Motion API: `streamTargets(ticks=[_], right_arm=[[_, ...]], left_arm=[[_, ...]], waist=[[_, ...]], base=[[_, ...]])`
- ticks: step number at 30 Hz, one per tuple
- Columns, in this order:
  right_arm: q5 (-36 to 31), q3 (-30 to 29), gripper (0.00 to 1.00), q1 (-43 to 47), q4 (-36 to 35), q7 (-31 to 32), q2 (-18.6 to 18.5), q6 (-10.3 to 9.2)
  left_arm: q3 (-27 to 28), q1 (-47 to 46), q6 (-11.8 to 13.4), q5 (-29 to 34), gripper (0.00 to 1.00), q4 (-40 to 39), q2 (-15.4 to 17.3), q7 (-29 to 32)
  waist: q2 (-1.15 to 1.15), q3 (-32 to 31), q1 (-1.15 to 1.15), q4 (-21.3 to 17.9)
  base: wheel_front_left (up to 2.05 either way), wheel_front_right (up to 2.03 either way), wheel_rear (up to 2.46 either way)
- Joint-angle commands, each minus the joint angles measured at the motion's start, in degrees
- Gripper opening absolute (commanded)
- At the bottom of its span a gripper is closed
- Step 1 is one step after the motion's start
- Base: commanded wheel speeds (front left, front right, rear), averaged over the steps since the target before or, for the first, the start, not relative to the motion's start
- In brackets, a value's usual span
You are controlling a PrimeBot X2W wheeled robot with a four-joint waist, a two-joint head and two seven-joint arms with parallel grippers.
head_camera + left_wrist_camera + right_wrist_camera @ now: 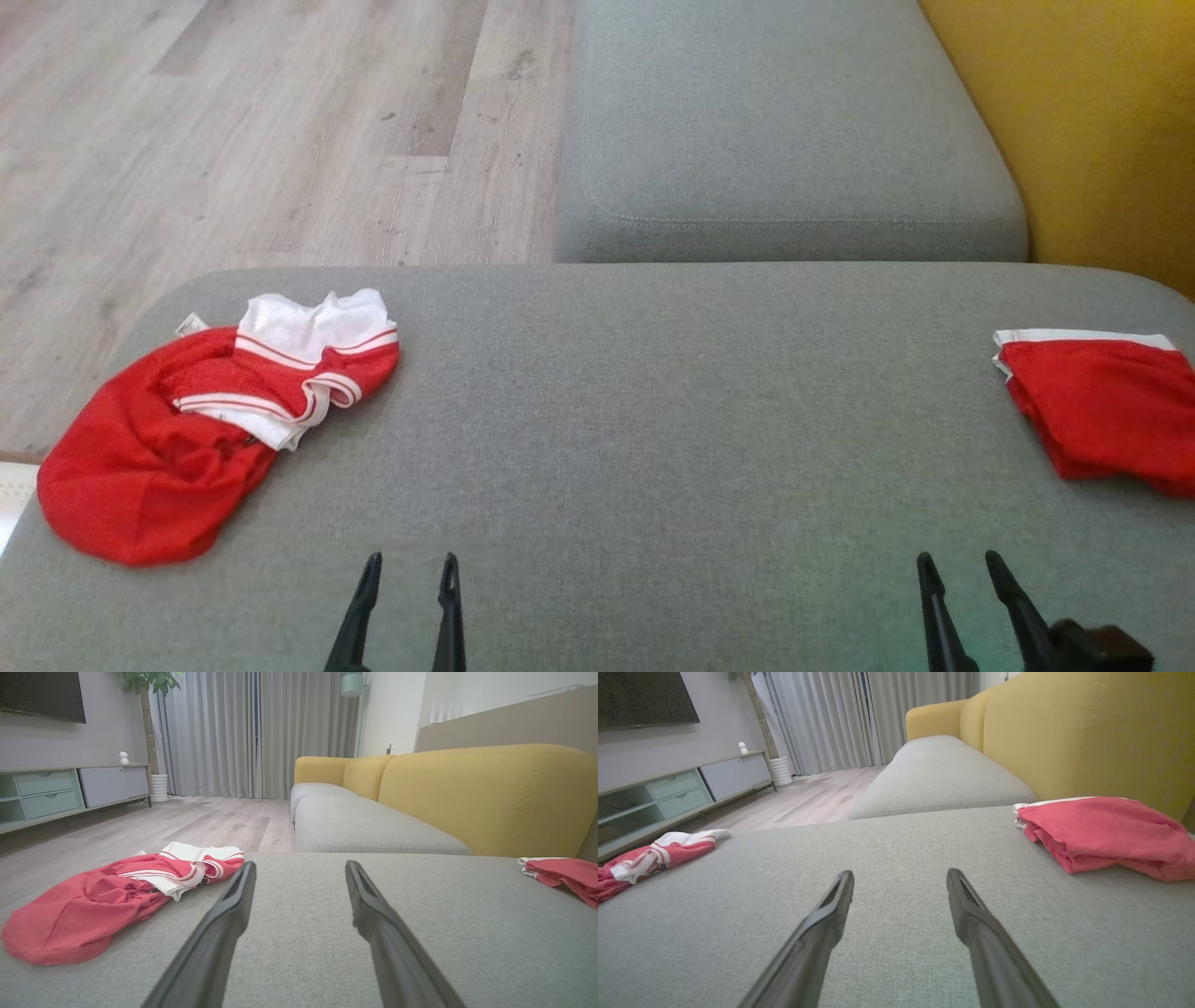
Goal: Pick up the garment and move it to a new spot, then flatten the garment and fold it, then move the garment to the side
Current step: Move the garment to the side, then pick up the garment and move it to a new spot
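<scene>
**1. Jaw state.** The left gripper (412, 560) and the right gripper (959, 557) sit low at the near edge of the grey woven-fabric sofa seat (653, 420), fingers pointing away from the robot. Both sets of jaws stand wide apart and carry nothing. This reads as a ready posture: both arms are clear of the cloth, so the working surface is unobstructed from the head view.

**2. Location of the workpiece.** The crumpled red jersey garment with white striped trim (140, 467) lies at the left end of the seat, well apart from both grippers. Its red bulk sits at the near-left corner, beside the pale wood-plank floor (233, 121). A folded red garment with a white edge (1102, 411) lies at the far right end, near the yellow upholstered backrest (1074, 112). Judged by its neat shape and position, it is a finished item set aside. The crumpled piece is therefore taken as the one to handle.

**3. Orientation.** The long axis of the crumpled garment runs diagonally, from the near-left corner toward the far centre. The white-trimmed end points away from the robot and inward. The rounded red end points toward the robot's left. The cloth is bunched and overlapped, so front and back cannot be told apart.

**4. Assessment.** Pick-up is not yet begun. The bare centre of the seat is the likely new spot.
</scene>
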Motion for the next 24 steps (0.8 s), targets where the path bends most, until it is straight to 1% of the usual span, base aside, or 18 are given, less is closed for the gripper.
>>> streamTargets(ticks=[1, 4, 8, 17, 24], right_arm=[[-0.4, 0.5, 1.0, -2.5, -2.9, -0.8, -0.4, -0.04], [-0.7, 0.2, 1.0, -1.9, -3.5, -0.8, 0.2, -0.04], [-0.9, 1.1, 1.0, -1.9, -3.4, -0.8, 0.4, -0.04], [-1.1, 0.8, 1.0, -1.7, -3.4, -0.8, 0.5, -0.04], [-1.4, 0.0, 1.0, -1.4, -3.4, -0.8, 0.6, -0.04]], left_arm=[[2.4, -2.5, -0.4, 0.5, 1.0, -2.0, -0.2, -0.3], [2.8, -2.0, -1.0, 0.9, 1.0, -1.7, -0.3, -0.3], [2.7, -2.0, -1.7, 1.3, 1.0, -1.1, -0.4, -0.3], [3.1, -1.8, -2.0, 1.6, 1.0, -0.6, -0.5, -0.3], [3.3, -2.3, -2.2, 1.8, 1.0, 0.0, -0.5, -0.3]], waist=[[0.0, -0.1, 0.01, -0.1], [0.0, -0.2, 0.01, -0.4], [0.0, -0.2, 0.01, -0.8], [0.0, -0.3, 0.01, -1.3], [0.0, -0.4, 0.01, 0.0]], base=[[0.0, 0.0, 0.0], [0.0, 0.0, 0.0], [0.0, 0.0, 0.0], [0.0, 0.0, 0.0], [0.0, 0.0, 0.0]])
